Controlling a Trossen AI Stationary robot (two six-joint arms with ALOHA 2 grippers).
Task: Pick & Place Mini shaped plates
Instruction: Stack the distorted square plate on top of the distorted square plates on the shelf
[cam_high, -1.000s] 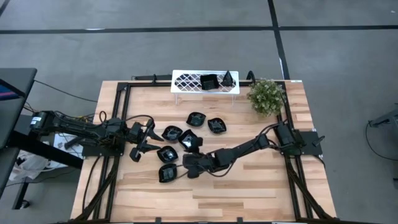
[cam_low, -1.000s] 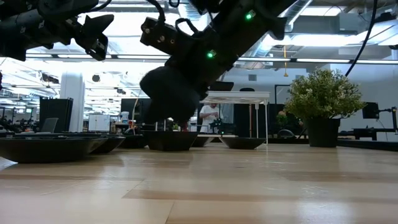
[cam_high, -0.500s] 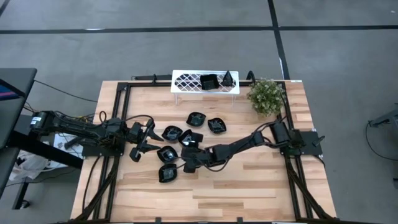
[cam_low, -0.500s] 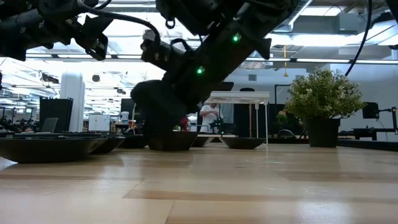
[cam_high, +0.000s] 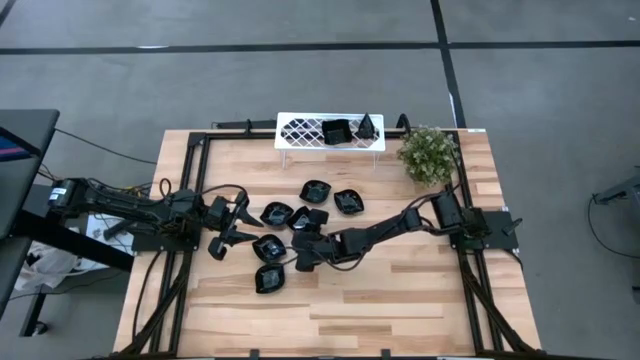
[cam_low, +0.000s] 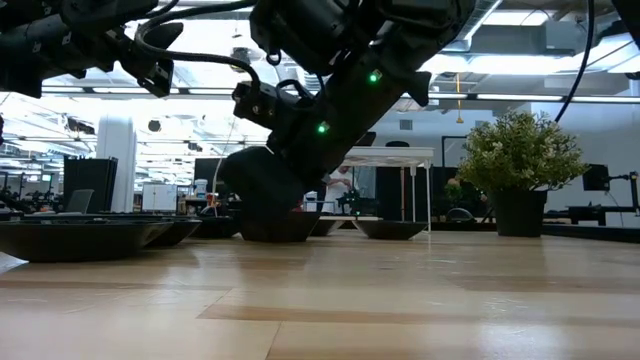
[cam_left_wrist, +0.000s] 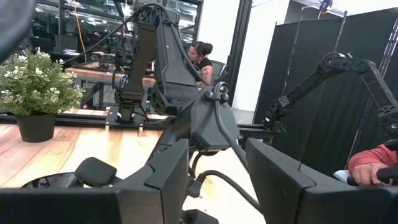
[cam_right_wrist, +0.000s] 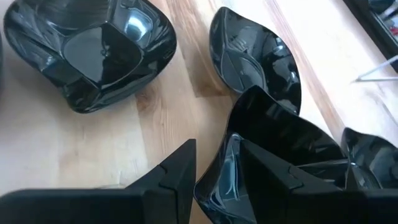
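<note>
The right arm is stretched from the right edge of the frame toward the centre, its tool (cam_high: 303, 252) lowered to the worktop with fingers (cam_right_wrist: 171, 177) slightly parted. The left arm is held at the left, its tool (cam_high: 238, 222) open and raised.

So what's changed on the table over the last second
The right gripper has slid toward the tray side of the table, from beside the nearest plate to the cluster of plates; its jaws now straddle the rim of one black plate. Whether they have closed on it is unclear. The left gripper, the white tray and the plant stayed put.
</note>
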